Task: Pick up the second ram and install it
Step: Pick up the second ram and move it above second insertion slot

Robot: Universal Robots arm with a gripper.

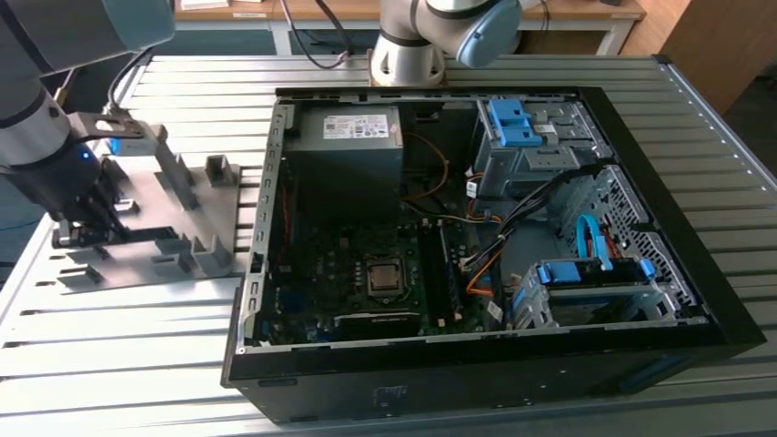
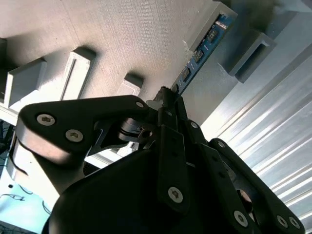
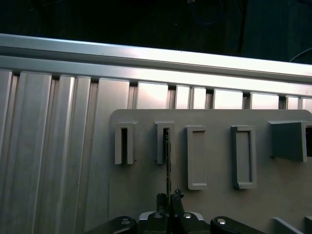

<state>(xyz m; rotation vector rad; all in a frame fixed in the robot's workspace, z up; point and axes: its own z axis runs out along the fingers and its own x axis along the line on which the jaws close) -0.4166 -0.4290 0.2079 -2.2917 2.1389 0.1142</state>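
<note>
The second ram [image 2: 204, 41] is a thin blue-green board with small black chips, standing on edge in a slot of the grey plastic tray [image 2: 122, 44]. In the first wrist view the second ram [image 3: 168, 161] is seen edge-on as a thin line running into a raised slot of the tray [image 3: 146, 195]. My gripper [image 2: 168, 97] has its black fingers closed on the near end of the board; the gripper [image 3: 169, 197] sits tight on both sides of it. In the exterior view the gripper [image 1: 87, 228] is low over the tray [image 1: 170, 205] at the exterior view's left.
An open computer case [image 1: 680, 300] lies in the middle of the ribbed metal table [image 1: 109, 364], with the motherboard [image 1: 327, 273], cables and blue drive brackets [image 1: 516, 123] inside. Another robot base [image 1: 407, 55] stands behind the case. The tray carries several raised slots.
</note>
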